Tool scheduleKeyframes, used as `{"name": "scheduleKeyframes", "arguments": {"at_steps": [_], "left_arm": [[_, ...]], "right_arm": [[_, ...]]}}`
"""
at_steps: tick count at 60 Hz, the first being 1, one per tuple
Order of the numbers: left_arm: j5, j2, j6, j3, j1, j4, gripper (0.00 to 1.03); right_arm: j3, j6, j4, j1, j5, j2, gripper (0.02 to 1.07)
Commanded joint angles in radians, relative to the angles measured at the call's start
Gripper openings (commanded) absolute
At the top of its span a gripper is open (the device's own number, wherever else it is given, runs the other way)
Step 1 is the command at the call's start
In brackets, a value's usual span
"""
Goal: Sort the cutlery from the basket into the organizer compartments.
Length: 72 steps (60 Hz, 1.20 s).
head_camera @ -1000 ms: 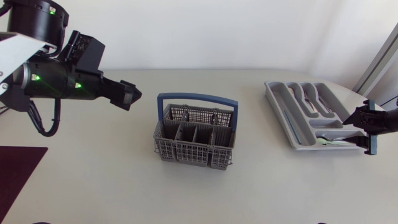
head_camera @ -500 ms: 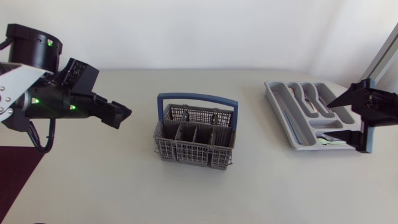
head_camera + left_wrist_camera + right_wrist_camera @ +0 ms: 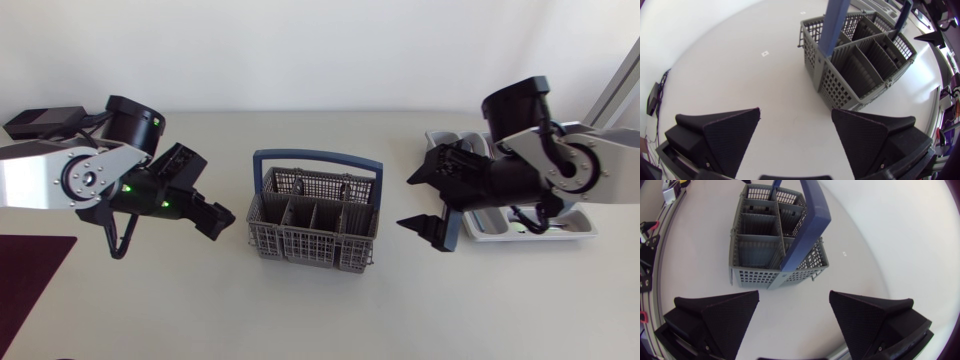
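The grey cutlery basket [image 3: 314,222] with a blue handle [image 3: 318,157] stands mid-table. Its compartments look empty in both wrist views. My left gripper [image 3: 217,214] hangs open just left of it, and the basket [image 3: 860,65] lies ahead of its spread fingers [image 3: 730,132] with nothing between them. My right gripper [image 3: 410,200] is open a little to the basket's right. In its wrist view the basket [image 3: 775,245] is straight ahead of the gripper [image 3: 794,302]. The grey organizer [image 3: 590,225] sits at the right, largely hidden behind my right arm.
A dark red mat [image 3: 30,270] lies at the table's front left corner. The back wall runs along the table's far edge behind the basket. Bare tabletop lies in front of the basket.
My right arm has swung from over the organizer leftwards to the basket, its fingers spreading wider. The left gripper has come down and right, closer to the basket.
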Motion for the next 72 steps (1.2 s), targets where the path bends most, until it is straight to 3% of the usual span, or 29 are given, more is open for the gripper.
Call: {"name": "scheduleKeyframes", "arguments": {"at_steps": [1, 18, 38, 72], "left_arm": [[0.014, 0.038, 0.027, -0.014, -0.023, 0.017, 0.99], [0.024, 0.11, 0.033, 0.008, -0.053, 0.034, 0.99], [0.035, 0.117, 0.033, 0.023, -0.061, 0.057, 0.99], [0.035, 0.176, 0.035, 0.092, -0.059, 0.06, 0.99]], "right_arm": [[-0.01, 0.096, 0.033, 0.039, 0.03, 0.069, 1.03], [0.093, 0.19, 0.113, 0.123, 0.132, 0.239, 1.03], [0.236, 0.237, 0.125, 0.128, 0.173, 0.372, 1.03], [0.211, 0.239, 0.12, 0.131, 0.197, 0.374, 1.03]]}}
